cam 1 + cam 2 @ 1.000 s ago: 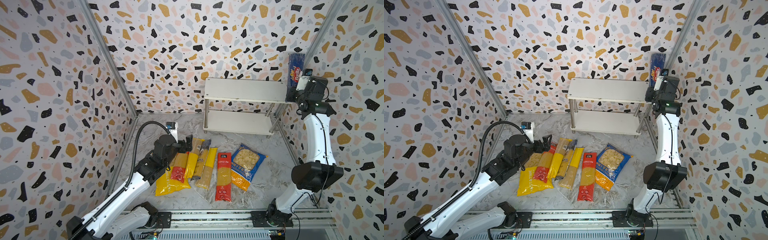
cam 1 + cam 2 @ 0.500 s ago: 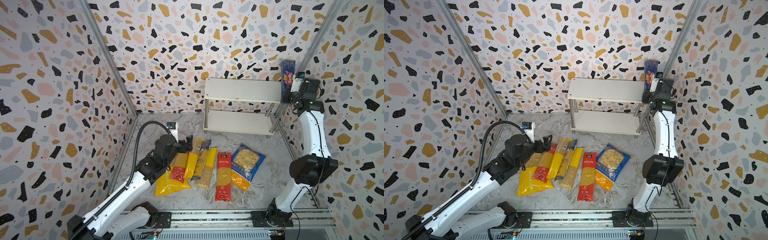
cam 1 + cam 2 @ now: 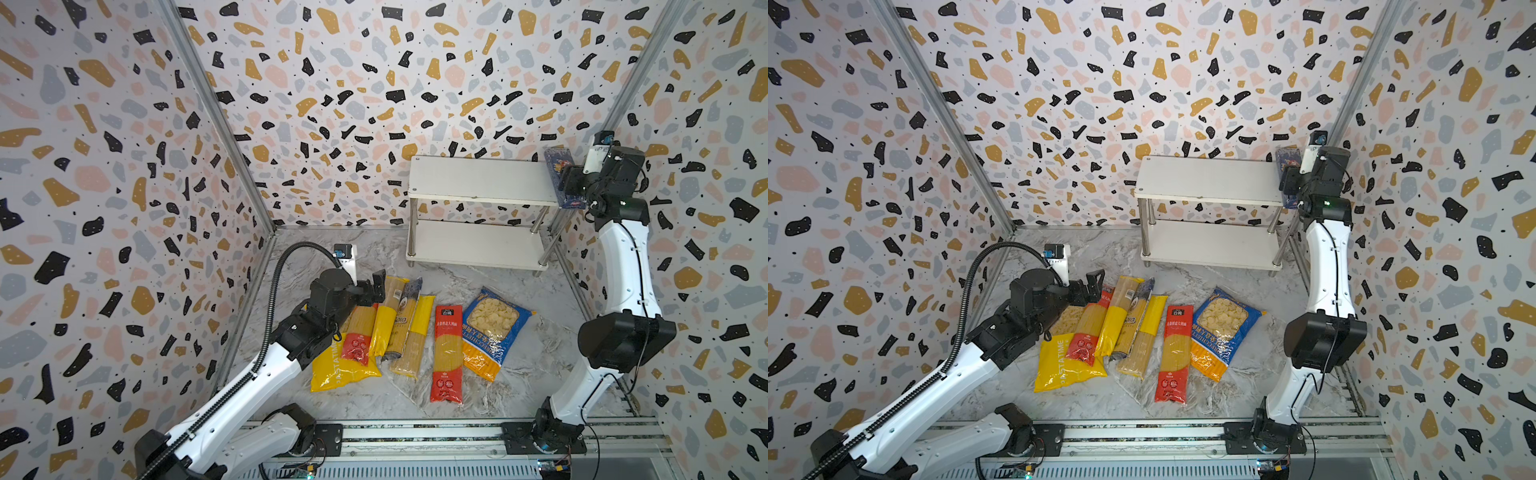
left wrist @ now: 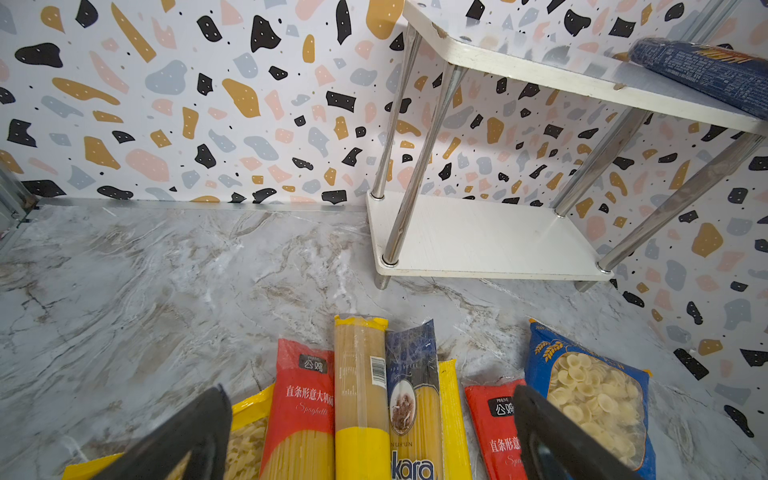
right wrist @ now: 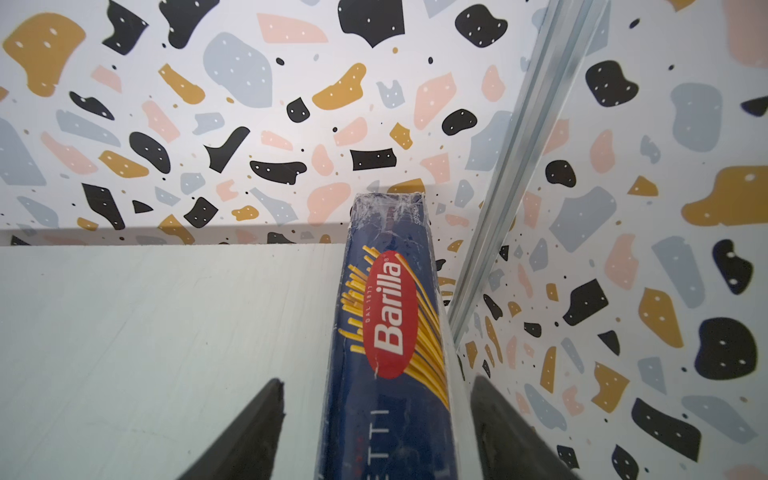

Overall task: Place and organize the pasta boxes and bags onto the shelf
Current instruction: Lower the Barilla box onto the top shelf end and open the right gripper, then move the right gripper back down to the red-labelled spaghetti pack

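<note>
My right wrist view shows "Barilla" in a red oval on the dark-blue pack (image 5: pixel 388 316), with "ETTI" below it. My left wrist view gives 公鸡, 直条形意大利面 and "Spaghetti" on one red pack (image 4: pixel 305 399), 公鸡 again on the other red pack (image 4: pixel 496 428), and "kara" on the blue-grey pack (image 4: pixel 413 415). In a top view the yellow bag (image 3: pixel 338 370) says "PASTATIME"; the blue-orange bag (image 3: pixel 492 328) perhaps reads "ORECCHIETTE".

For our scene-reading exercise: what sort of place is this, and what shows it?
Probably a robot test cell staged like a pantry: terrazzo-print panels box it in, a left arm and right arm stand on a front rail, and pasta packets lie before a small white shelf.
</note>
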Robot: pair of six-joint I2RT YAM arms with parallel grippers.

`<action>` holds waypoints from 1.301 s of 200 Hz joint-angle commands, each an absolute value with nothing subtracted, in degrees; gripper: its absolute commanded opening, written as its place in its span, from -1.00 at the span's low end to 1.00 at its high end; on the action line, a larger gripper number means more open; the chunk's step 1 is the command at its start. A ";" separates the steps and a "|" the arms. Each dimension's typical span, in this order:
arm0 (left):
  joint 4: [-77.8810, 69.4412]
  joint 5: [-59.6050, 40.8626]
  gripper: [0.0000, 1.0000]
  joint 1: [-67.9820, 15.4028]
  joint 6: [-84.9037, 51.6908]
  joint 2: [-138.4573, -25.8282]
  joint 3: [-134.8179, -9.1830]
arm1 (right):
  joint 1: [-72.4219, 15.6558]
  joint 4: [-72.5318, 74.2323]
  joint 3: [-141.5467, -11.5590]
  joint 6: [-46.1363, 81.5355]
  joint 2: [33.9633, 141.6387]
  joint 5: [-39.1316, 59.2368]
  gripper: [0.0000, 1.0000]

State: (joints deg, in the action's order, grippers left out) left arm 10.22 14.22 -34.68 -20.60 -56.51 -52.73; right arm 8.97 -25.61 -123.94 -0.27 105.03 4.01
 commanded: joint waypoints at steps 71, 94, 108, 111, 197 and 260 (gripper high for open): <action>10.22 15.73 0.99 -34.89 -21.44 -53.52 -52.65 | 1.53 -16.32 -108.92 -1.51 88.08 -8.61 0.85; 10.89 16.25 0.99 -34.91 -21.96 -51.52 -51.91 | -1.82 -15.24 -102.51 1.14 81.71 -9.23 0.86; 11.07 16.51 0.99 -34.89 -22.57 -50.28 -50.88 | -4.45 -14.24 -96.99 4.14 77.00 -8.65 0.86; 11.07 16.50 0.99 -34.90 -22.74 -50.04 -50.69 | -5.13 -13.81 -95.62 4.78 76.03 -8.31 0.87; 11.48 13.96 1.00 -34.98 -27.53 -43.92 -42.52 | -36.72 -17.92 -67.76 14.30 59.64 -21.98 0.88; 9.16 11.94 1.00 -36.01 -30.14 -43.77 -37.53 | -57.55 -18.59 -53.13 27.85 59.84 -27.60 0.88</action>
State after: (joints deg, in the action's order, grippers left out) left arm 12.36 13.10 -35.16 -28.71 -44.01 -38.48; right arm -52.42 -17.56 -55.66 20.40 59.13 -23.31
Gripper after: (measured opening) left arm 0.999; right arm 0.939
